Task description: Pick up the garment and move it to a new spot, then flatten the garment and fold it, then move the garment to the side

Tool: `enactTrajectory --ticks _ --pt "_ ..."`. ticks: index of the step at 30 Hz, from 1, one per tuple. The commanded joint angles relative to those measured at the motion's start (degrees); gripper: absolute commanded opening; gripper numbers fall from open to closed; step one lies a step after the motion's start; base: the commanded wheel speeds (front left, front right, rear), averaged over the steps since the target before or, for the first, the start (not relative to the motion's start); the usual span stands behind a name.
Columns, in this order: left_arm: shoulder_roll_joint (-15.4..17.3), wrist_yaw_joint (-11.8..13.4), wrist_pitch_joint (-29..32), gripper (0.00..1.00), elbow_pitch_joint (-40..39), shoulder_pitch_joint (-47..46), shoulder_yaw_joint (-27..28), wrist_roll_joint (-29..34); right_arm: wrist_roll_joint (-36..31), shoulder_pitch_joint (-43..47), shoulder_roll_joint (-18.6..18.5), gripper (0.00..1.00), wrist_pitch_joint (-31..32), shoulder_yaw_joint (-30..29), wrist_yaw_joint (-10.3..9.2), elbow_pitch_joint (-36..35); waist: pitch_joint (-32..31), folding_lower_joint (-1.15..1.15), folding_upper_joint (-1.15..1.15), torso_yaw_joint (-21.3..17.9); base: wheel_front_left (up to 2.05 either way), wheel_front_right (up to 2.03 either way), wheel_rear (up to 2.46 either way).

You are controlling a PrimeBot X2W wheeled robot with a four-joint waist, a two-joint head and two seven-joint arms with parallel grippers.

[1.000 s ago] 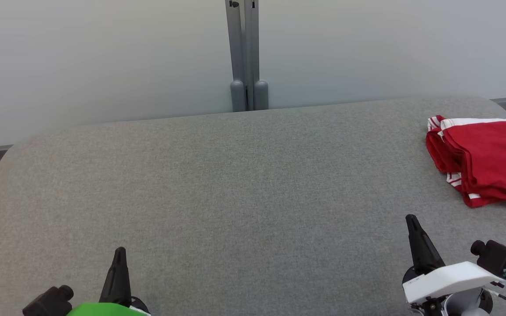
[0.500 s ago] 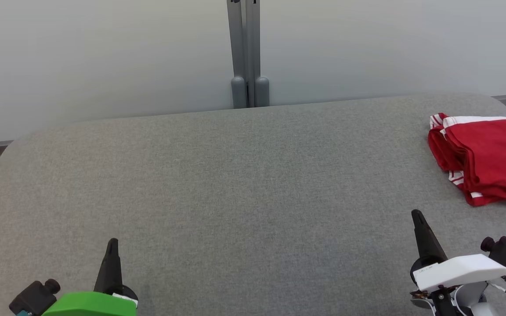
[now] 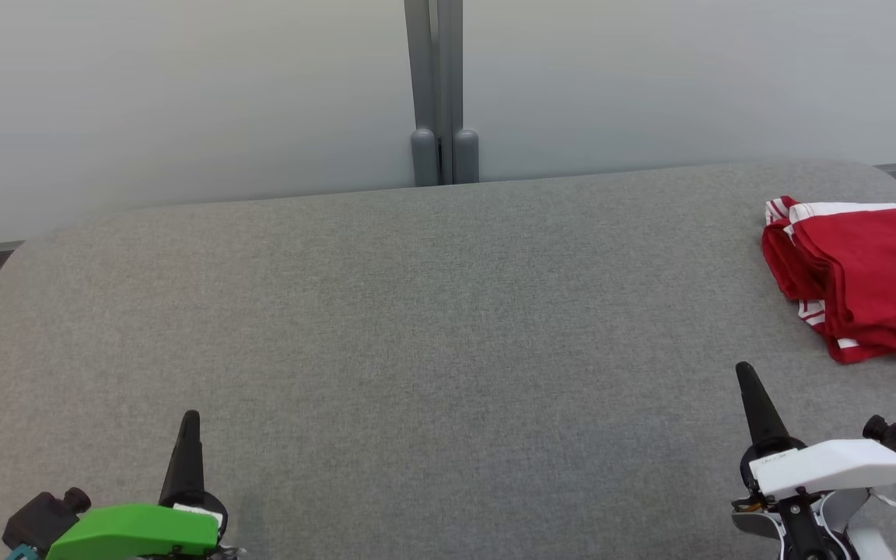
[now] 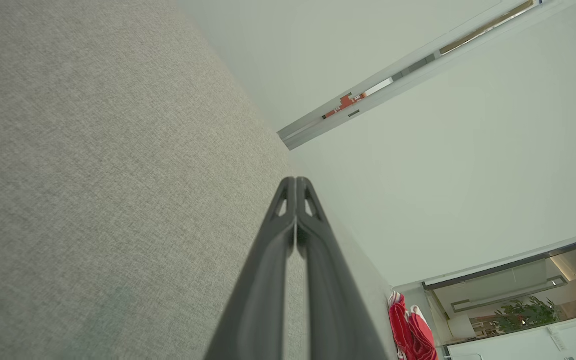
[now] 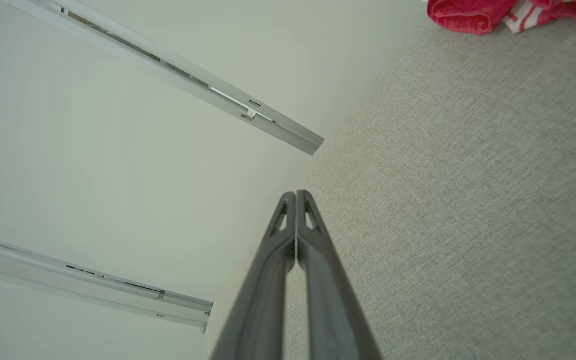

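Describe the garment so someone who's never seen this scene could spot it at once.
Start at the big grey fabric-covered table before the pale wall and look to its right end. The garment lies there as a folded bundle, beyond the right gripper. Bright red with white striped trim, it stands out from the plain grey cloth around it.

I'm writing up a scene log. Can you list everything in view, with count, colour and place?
garment: one, red with white stripes, folded, far right of the table
table: one, grey fabric top, spanning the head view
posts: two, grey, upright side by side behind the table's far edge
wall: one, pale, behind the table
left gripper: one, dark fingers shut, green cover behind, lower left, holding nothing
right gripper: one, dark fingers shut, white cover behind, lower right, apart from the garment
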Motion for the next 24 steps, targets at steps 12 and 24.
enactTrajectory --ticks 12,24 --pt "0.4 -1.0 2.1 0.0 0.4 -3.2 1.7 -7.7 8.0 -2.4 0.1 0.0 2.1 -1.5 -0.03 0.2 0.6 0.0 0.0 0.2 0.0 0.0 0.0" --pt "0.3 -1.7 3.7 0.0 1.1 -4.5 2.9 -13.4 14.1 -3.2 0.3 0.0 3.8 -2.6 -0.03 0.7 1.1 0.0 0.0 0.4 0.0 0.0 0.0"
